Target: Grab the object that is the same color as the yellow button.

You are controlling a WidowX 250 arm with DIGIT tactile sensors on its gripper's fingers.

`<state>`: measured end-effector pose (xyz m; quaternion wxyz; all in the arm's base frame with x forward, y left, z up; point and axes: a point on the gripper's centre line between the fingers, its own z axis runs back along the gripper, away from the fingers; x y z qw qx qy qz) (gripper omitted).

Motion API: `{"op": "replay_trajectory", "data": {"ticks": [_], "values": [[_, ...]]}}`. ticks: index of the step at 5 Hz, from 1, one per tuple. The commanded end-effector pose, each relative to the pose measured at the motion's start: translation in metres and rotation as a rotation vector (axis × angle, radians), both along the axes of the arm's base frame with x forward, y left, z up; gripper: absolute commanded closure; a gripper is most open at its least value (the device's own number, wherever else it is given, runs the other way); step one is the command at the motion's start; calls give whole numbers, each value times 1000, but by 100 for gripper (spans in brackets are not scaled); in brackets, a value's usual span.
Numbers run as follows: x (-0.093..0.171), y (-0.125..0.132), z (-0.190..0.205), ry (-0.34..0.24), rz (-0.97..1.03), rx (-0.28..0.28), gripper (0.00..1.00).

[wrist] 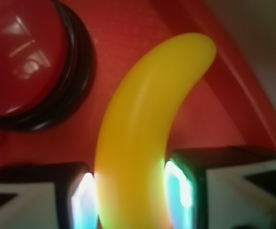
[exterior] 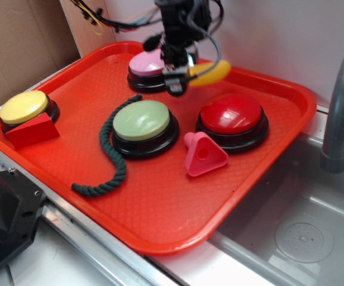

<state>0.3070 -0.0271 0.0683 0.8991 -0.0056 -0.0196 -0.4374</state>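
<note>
Claw (wrist: 131, 191) pointing down clamps yellow banana toy (wrist: 147, 119).

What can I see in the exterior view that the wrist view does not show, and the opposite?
Only the exterior view shows the yellow button with a red block in front of it, the pale green button, the pink button, the dark green rope, the pink triangle and the sink.

Only the wrist view shows that the fingers press the yellow banana toy on both sides.

Both show the banana toy, the gripper, the red button and the red tray.
</note>
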Motion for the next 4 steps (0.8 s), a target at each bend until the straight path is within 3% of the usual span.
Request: {"op": "replay_trajectory", "data": {"ticks": [1, 2, 3, 4], "values": [[-60, 5, 79, -21, 469, -6, 100], [-91, 5, 92, -13, 690, 34, 100], [-110, 6, 95, 19, 773, -27, 100], [-117, 3, 95, -3, 837, -18, 100]]}}
